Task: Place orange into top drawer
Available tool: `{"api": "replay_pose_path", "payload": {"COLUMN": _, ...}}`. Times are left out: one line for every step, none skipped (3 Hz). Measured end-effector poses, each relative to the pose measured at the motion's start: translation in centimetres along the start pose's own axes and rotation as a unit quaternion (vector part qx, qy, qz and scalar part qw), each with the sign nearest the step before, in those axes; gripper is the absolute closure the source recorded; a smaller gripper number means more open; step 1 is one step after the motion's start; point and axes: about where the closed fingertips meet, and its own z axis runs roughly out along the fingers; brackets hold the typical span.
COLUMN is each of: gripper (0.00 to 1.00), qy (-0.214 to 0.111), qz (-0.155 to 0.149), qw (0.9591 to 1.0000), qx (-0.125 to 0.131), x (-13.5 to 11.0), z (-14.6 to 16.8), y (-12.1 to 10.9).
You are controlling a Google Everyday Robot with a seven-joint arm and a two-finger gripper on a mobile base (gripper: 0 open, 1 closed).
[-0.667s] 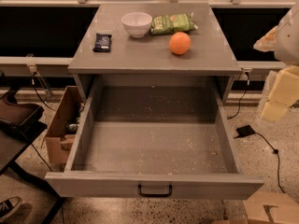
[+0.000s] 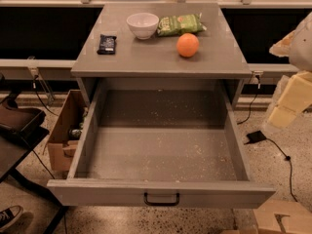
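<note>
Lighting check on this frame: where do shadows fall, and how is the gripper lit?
Camera view: warm, dim light; the small round orange fruit throws a soft shadow on the grey cabinet top. Camera view: the back of the wide, shallow grey top drawer is shaded by that top. Camera view: the cream gripper, at the right edge beside the drawer, looks brightest.

Warm, dimmish light falls from above; the table top shows a soft sheen, the orange casts a small shadow, and the top drawer is darkest under the overhang. The claw, at the right edge, glows pale yellow and looks soft.
</note>
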Motion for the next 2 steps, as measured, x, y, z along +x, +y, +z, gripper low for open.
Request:
{"api": "replay_pose_path", "payload": {"gripper": 0.00, "qy": -0.077, "qz": 0.038, "qw": 0.9963, "qx": -0.005, "x": -0.3, "z": 3.7, "y": -1.9}}
{"api": "replay_pose_path", "payload": {"gripper": 0.00, "qy": -0.202, "qz": 0.057, "qw": 0.9778, "qx": 0.001, "x": -3.4, "z": 7.7, "y": -6.8}}
